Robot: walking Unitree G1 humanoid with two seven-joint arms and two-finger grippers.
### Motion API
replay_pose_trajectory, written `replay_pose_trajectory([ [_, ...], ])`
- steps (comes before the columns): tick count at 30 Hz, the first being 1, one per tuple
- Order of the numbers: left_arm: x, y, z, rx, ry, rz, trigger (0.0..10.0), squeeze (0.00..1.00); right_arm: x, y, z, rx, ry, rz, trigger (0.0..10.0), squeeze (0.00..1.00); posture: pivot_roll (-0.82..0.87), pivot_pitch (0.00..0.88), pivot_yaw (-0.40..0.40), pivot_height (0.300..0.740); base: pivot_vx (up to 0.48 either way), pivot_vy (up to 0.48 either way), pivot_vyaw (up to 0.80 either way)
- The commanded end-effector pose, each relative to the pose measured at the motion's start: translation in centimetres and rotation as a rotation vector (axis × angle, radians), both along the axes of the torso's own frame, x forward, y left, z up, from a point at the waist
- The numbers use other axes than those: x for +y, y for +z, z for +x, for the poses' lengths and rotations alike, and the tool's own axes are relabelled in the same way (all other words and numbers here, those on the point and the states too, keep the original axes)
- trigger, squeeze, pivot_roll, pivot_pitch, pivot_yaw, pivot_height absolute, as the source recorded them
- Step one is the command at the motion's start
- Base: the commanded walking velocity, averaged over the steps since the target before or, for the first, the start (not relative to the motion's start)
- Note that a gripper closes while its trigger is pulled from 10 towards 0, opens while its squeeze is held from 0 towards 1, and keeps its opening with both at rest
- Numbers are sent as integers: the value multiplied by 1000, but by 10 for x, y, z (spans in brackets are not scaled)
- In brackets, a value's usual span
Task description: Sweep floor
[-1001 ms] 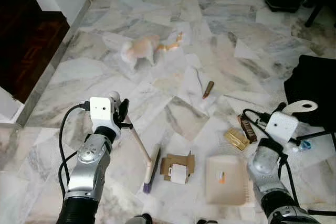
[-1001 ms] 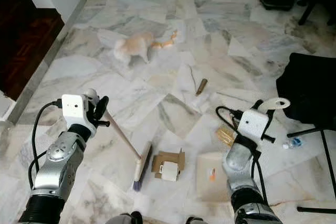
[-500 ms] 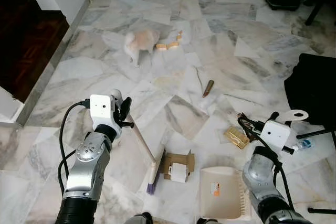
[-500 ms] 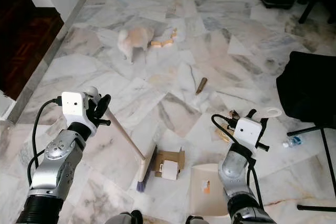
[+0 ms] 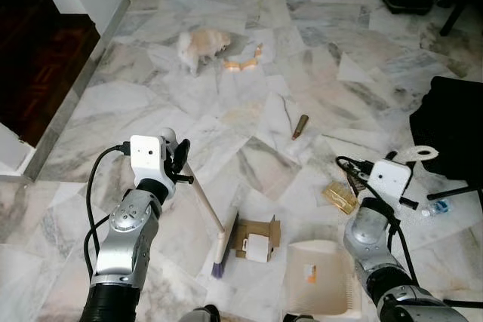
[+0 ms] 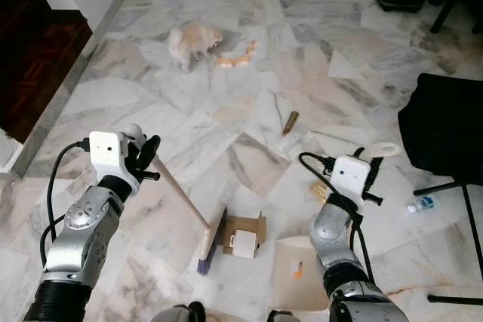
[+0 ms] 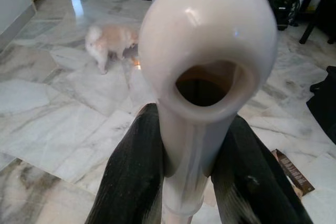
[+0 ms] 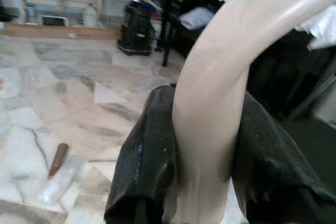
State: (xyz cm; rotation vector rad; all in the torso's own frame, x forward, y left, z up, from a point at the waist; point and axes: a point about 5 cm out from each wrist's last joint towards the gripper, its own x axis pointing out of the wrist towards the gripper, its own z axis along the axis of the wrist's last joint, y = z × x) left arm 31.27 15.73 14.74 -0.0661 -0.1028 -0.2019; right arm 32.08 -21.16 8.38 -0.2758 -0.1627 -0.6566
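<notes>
My left gripper [image 5: 179,165] is shut on the top of a broom's pale handle [image 7: 197,129], and its black fingers [image 7: 134,182] clamp both sides. The broom [image 5: 222,248] slants down to the marble floor, its purple bristles beside an open cardboard box [image 5: 255,238]. My right gripper [image 8: 202,150] is shut on the curved beige handle of a dustpan [image 5: 317,283]. The dustpan lies flat on the floor just right of the cardboard. A gold packet [image 5: 339,197] and a brown tube [image 5: 299,127] lie farther out.
A small cream dog [image 5: 202,44] stands at the back beside orange bits [image 5: 243,62]. A dark wooden step [image 5: 38,58] is at the left. Black chair legs and fabric [image 5: 453,130] stand at the right, with a small bottle [image 5: 438,207] below them.
The dustpan slid left and nearer, closer to the cardboard. The broom head shifted slightly right toward the box. The dog walked away toward the back.
</notes>
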Motion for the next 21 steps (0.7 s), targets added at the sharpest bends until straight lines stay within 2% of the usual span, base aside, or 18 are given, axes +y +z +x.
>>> replay_pose_trajectory([
  [1,0,8,-1,-30,-3,-5,10000,0,0,4,2,-16,-1,-4,10000,0,136,202,66,740,0,0,0],
  [12,1,10,-1,-48,-5,10,10000,0,2,15,8,-73,-5,-10,10000,0,135,201,66,740,0,0,0],
  [17,0,11,-2,-53,-8,9,10000,0,1,7,5,-43,-10,46,10000,0,137,200,67,740,0,0,0],
  [21,-1,13,-2,-60,-13,11,10000,0,-3,-11,-4,16,-26,168,10000,0,146,201,68,740,0,0,0],
])
